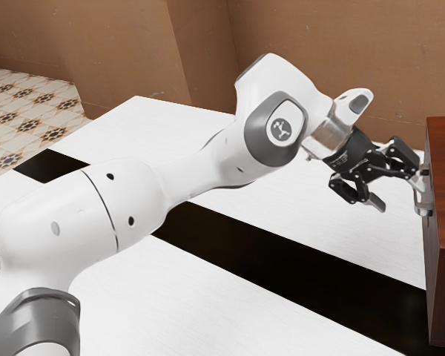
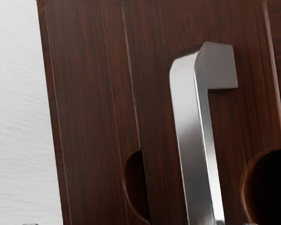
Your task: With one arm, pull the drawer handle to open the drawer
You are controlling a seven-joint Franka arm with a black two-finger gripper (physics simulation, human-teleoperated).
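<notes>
Gripper point(image 1: 397, 185) fingers apart, clamped on nothing. Handle point(image 1: 424, 192) sits just beyond the fingertips, toward the exterior view's right, on the drawer point(image 1: 441, 245) front at the edge of the white table point(image 1: 170, 126). Upper tip possibly touching the handle; hard to tell. Wrist view: handle point(image 2: 195, 140) a silver metal bar, squared bend. Drawer front point(image 2: 93, 93) dark reddish wood, fine grain, grooved, rounded cut-outs.

Home-like room — patterned floor tiles point(image 1: 22, 111), brown walls point(image 1: 133, 44), wooden drawer unit point(image 1: 441, 245)
</notes>
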